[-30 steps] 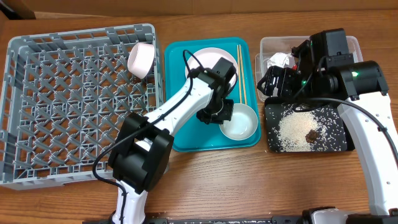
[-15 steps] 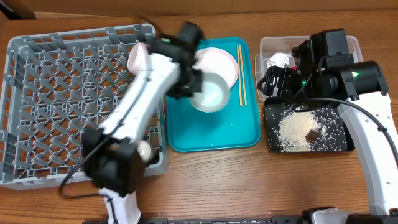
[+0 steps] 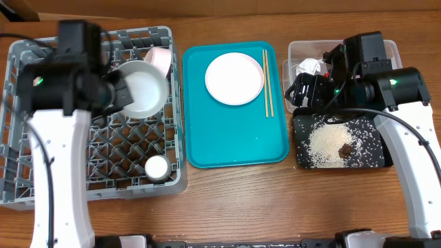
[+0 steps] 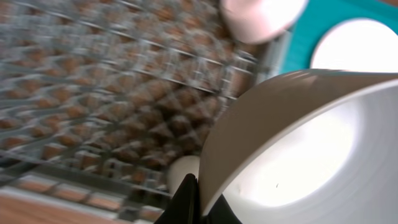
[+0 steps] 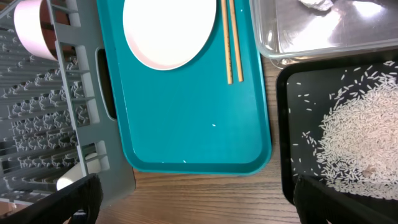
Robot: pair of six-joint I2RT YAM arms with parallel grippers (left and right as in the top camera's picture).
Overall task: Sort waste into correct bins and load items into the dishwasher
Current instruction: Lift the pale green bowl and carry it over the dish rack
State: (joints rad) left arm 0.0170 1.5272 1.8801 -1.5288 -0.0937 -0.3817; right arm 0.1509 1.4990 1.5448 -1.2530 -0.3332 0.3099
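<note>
My left gripper (image 3: pixel 118 93) is shut on the rim of a white bowl (image 3: pixel 142 89) and holds it tilted over the grey dish rack (image 3: pixel 41 165). The left wrist view shows the bowl (image 4: pixel 311 143) with the jaws pinching its rim. A pink bowl (image 3: pixel 160 58) and a small cup (image 3: pixel 156 167) sit in the rack. A white plate (image 3: pixel 235 78) and chopsticks (image 3: pixel 267 83) lie on the teal tray (image 3: pixel 234 145). My right gripper (image 3: pixel 303 89) is open and empty above the clear tub (image 3: pixel 296 49), which holds a tissue (image 3: pixel 308 67). Rice (image 3: pixel 327 145) and a brown lump (image 3: pixel 345 148) lie in the black tray (image 3: pixel 379 155). The red wrapper is hidden.
The right wrist view shows the plate (image 5: pixel 169 31), the chopsticks (image 5: pixel 230 43), the teal tray (image 5: pixel 193 124), the black tray's rice (image 5: pixel 360 143) and the rack's corner (image 5: pixel 93 155). Bare wooden table (image 3: pixel 241 200) runs along the front edge.
My left arm has carried the white bowl off the teal tray and leftward to above the rack. The right arm has not moved.
</note>
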